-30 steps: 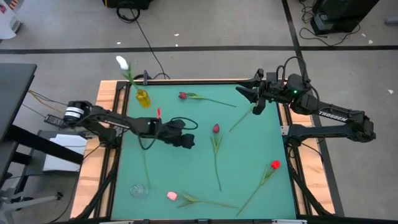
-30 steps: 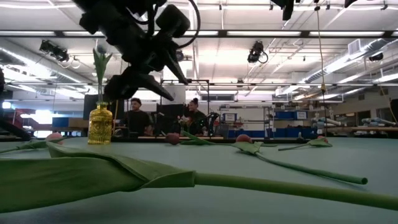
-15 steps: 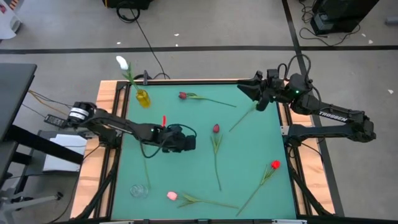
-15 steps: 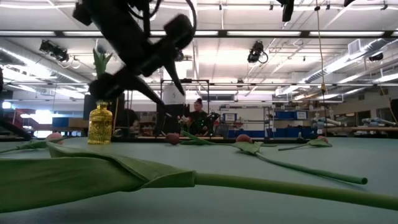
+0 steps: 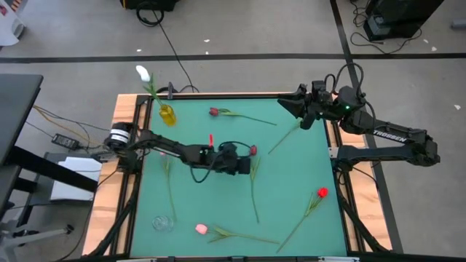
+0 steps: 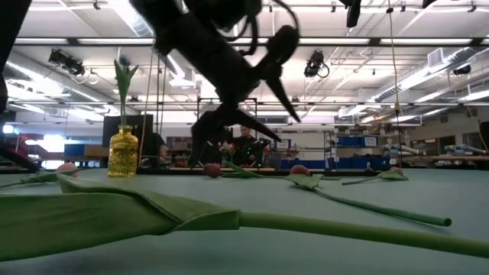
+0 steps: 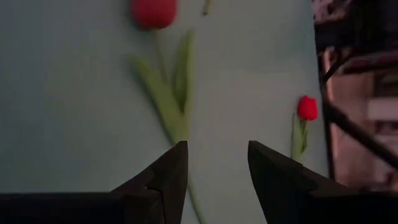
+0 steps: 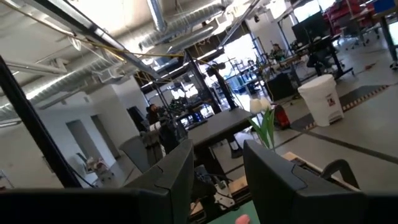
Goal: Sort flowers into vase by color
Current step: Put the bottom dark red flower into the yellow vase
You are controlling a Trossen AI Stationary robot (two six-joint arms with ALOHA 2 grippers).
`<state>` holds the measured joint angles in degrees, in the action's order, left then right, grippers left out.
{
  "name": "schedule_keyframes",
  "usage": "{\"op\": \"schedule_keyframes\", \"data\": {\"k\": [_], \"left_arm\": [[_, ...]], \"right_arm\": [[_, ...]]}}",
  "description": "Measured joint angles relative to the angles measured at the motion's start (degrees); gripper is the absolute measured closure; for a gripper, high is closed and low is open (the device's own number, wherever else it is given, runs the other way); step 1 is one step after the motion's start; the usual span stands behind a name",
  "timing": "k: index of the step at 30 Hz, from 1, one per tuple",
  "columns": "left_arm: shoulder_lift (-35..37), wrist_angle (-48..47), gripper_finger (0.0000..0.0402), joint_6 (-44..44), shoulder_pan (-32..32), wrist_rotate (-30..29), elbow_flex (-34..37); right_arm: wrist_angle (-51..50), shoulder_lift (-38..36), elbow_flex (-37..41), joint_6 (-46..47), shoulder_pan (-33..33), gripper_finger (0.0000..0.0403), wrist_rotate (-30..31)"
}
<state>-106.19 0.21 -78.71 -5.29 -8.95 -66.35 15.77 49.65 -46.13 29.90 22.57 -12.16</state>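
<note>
My left gripper [image 5: 247,163] hovers open over the middle of the green mat, just near-side of a dark maroon tulip head [image 5: 253,150]. In the left wrist view the open fingers [image 7: 214,163] stand either side of that tulip's stem [image 7: 171,106], with its head [image 7: 153,11] ahead and a bright red tulip [image 7: 306,107] off to one side. My right gripper [image 5: 293,109] waits open at the far right corner. A yellow vase [image 5: 167,115] holds a white tulip [image 5: 142,73] by its stem. A clear glass vase [image 5: 163,222] stands near the left front.
Other tulips lie flat on the mat: a maroon one [image 5: 213,111] at the far side, a red one [image 5: 322,193] at the right front, a pink one [image 5: 202,228] at the near edge. A loose stem [image 5: 281,140] lies by my right gripper. Another stem [image 5: 170,185] lies at the left.
My left arm has reached out toward the table's right, carrying its open gripper from left of centre to just beside the maroon tulip in the middle. The flowers have stayed where they were.
</note>
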Motion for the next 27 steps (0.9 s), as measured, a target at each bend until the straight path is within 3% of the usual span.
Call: {"op": "schedule_keyframes", "data": {"k": [6, 11, 14, 21, 27], "left_arm": [[-3.71, -8.21, 0.023, 6.29, 1.06, 0.19, -9.33], [-3.71, -9.62, 0.023, 4.66, 1.63, -3.87, -10.24], [-5.43, -9.66, 0.023, 6.1, 2.48, -4.34, -10.31], [-9.16, -7.2, 0.023, 6.59, 4.32, 0.26, -10.22], [-9.26, -7.75, 0.023, 6.46, 4.05, -0.6, -10.2]], "right_arm": [[-3.6, 0.39, -0.11, 2.0, -0.07, 0.0255, -7.7], [-24.52, 0.61, 0.07, 6.6, -0.15, 0.0262, -0.06], [-30.12, 0.49, 0.07, 9.35, -0.22, 0.0266, 5.25], [-27.37, -0.46, 0.04, 10.02, -0.66, 0.0268, 4.52], [-27.71, -0.48, 0.04, 8.98, -0.7, 0.0268, 4.81]]}}
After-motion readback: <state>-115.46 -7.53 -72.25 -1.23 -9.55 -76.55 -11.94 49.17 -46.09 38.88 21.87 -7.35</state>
